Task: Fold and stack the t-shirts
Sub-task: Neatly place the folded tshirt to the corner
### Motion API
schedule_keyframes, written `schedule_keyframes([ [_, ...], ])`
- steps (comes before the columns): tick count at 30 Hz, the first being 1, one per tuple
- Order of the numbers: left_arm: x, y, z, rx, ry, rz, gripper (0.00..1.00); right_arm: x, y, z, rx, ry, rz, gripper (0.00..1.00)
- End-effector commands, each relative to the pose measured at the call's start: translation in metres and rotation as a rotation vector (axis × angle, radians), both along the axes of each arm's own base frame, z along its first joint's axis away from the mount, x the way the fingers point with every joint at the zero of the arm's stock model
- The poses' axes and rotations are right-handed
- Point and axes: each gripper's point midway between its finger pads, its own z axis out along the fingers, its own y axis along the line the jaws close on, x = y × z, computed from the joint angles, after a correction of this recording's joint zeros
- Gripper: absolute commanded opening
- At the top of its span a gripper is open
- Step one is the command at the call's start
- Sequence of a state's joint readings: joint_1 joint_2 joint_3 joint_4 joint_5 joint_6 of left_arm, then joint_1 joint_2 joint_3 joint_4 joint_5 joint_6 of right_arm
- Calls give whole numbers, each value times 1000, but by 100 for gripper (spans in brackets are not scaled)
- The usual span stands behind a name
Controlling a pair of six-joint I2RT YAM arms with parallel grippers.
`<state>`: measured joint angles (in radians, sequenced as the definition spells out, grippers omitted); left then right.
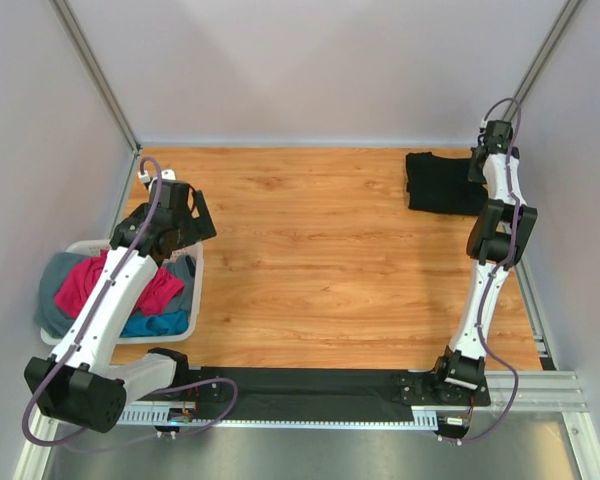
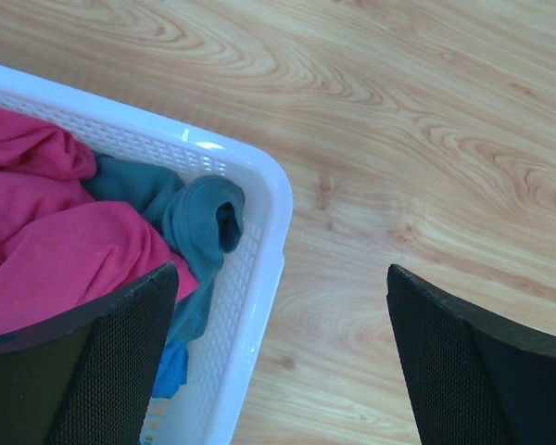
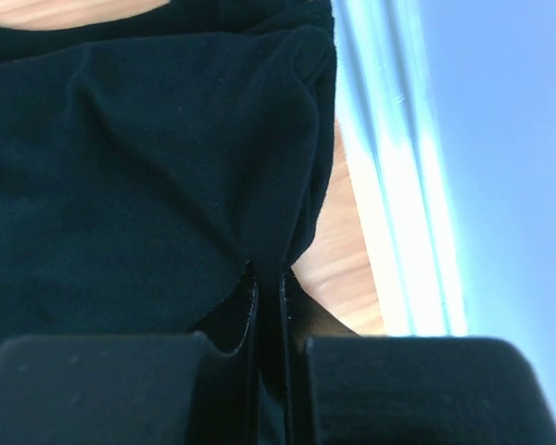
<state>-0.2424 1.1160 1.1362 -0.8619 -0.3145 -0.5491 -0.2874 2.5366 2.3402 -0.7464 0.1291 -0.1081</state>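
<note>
Because the black t-shirt (image 1: 440, 183) is the biggest piece of cloth in view and lies folded at the table's far right corner, trouble is likeliest there. The right gripper (image 3: 267, 278) is clenched on a fold at its edge, and the right wrist view shows only a thin ridge of fabric between the fingers. If that arm pulls away without letting go, I judge the fold would drag open. The shirt could also slide toward the metal rail (image 3: 394, 185) just beside it.

Larger still, the white basket (image 1: 197, 295) stands at the left edge. It holds the pink t-shirt (image 1: 80, 285), the grey t-shirt (image 1: 52, 285) and the blue t-shirt (image 1: 160, 325) in one tangled heap. A grab at one could well lift another, or catch on the slotted wall and tip the basket.

The left gripper (image 2: 280, 278) hangs over a corner of the basket with its jaws spread wide, holding nothing. One finger is above the cloth and the other above bare wood, so a straight descent might strike the rim.

Pale, plain walls close the space on three sides, with metal posts at the far corners. The wooden table (image 1: 320, 260) looks smooth, so cloth probably slides on it easily.
</note>
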Motion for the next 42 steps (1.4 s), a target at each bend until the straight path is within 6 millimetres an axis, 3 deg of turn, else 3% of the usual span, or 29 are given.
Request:
schedule_keyframes([
  [1,6,-1,13,-5,-14,17,99,14,-42,19,-169,-50,-19,0],
  [6,10,-1,10,3,18,19,99,23,-65,32,-210,-118,-47,2],
  [13,20,-3,18,4,10,25,99,20,-84,28,-264,-104,-81,7],
  [15,21,-7,16,-13,16,11,99,24,-80,34,-242,-128,-65,27],
  [16,22,-9,16,-18,17,7,98,26,-76,39,-231,-143,-55,38],
  [17,23,-10,15,-23,23,3,98,28,-69,42,-199,-154,-27,59],
  [20,23,-13,17,-36,19,-10,98,32,-54,75,-155,-215,11,80],
  [21,23,-13,18,-35,16,-15,98,32,-49,99,-156,-251,17,84],
  [23,23,-13,22,-33,-2,-20,98,33,-35,127,-124,-303,42,89],
  [24,22,-13,24,-32,-8,-24,98,31,-27,155,-110,-352,56,89],
  [27,20,-13,27,-39,-29,-34,98,30,15,195,29,-461,131,92],
  [29,16,-12,28,-41,-43,-37,98,35,37,207,75,-525,178,94],
  [30,14,-12,28,-42,-49,-37,98,34,52,198,89,-513,192,95],
  [31,12,-11,25,-41,-51,-35,98,39,58,202,82,-539,198,96],
  [35,1,-5,31,-31,-95,-33,98,57,81,182,124,-543,181,95],
  [36,0,-1,31,-17,-99,-23,99,63,84,167,159,-536,169,92],
  [37,-2,1,32,-11,-104,-16,99,71,86,166,183,-562,165,88],
  [38,-4,2,35,-13,-119,-8,99,76,92,160,236,-569,160,76],
  [39,-5,3,36,-13,-122,-5,99,83,96,137,274,-545,165,68],
  [40,-5,3,36,-16,-129,-2,99,92,98,143,294,-582,174,59],
  [41,-6,4,38,-19,-137,1,99,96,103,137,331,-585,176,42],
  [42,-5,4,39,-21,-144,5,99,103,104,119,374,-573,152,33],
])
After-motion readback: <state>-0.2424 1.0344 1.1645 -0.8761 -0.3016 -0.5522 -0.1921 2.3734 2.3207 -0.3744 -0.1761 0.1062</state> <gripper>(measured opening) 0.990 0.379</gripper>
